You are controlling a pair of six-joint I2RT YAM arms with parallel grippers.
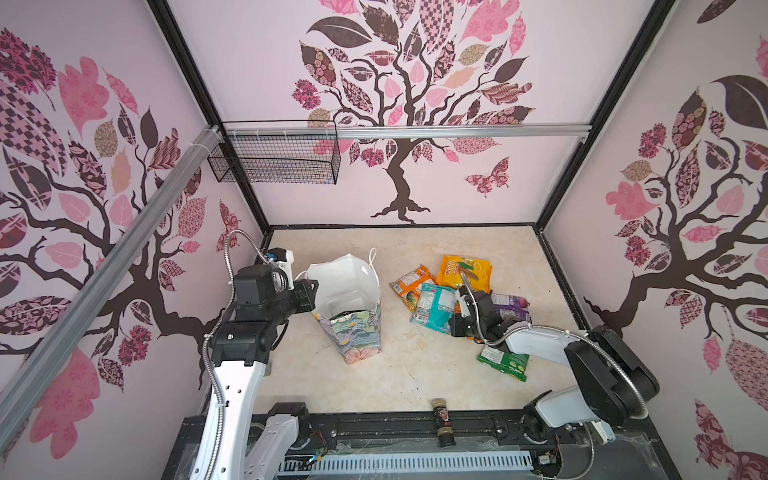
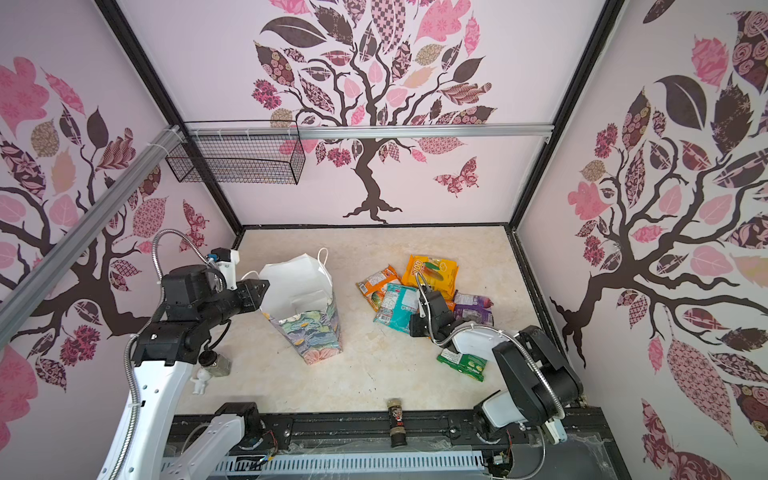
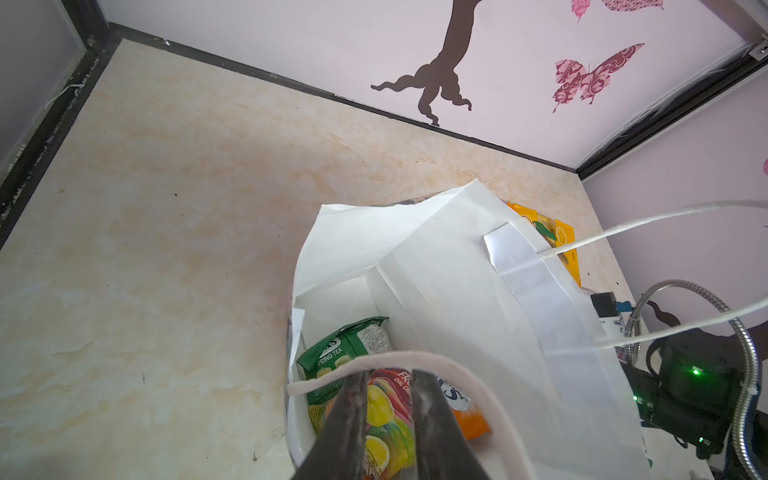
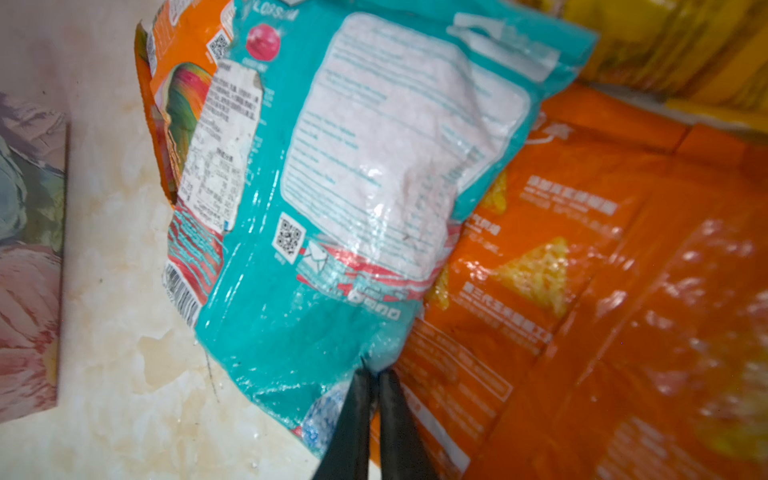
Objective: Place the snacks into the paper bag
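Note:
The paper bag (image 1: 353, 328) (image 2: 307, 332) stands upright left of centre, mouth open, white inside (image 3: 436, 270). In it lie a green packet (image 3: 345, 353), a fruit-print packet (image 3: 390, 411) and an orange one (image 3: 469, 419). My left gripper (image 1: 309, 291) (image 3: 388, 372) is at the bag's left rim, jaws a little apart, a cord handle (image 3: 457, 370) lying across its tips. To the right lies a pile of snacks: teal (image 1: 434, 307), orange (image 1: 411, 282), yellow (image 1: 467, 270), purple (image 1: 511, 305), green (image 1: 503, 361). My right gripper (image 1: 454, 318) (image 4: 376, 372) is shut on the edge of the teal packet (image 4: 353, 187).
A small dark bottle (image 1: 441, 419) lies at the front edge of the floor. A black wire basket (image 1: 278, 158) hangs on the back wall rail. A white figurine (image 2: 199, 380) and a small jar (image 2: 216, 363) stand under the left arm. Walls close in on three sides.

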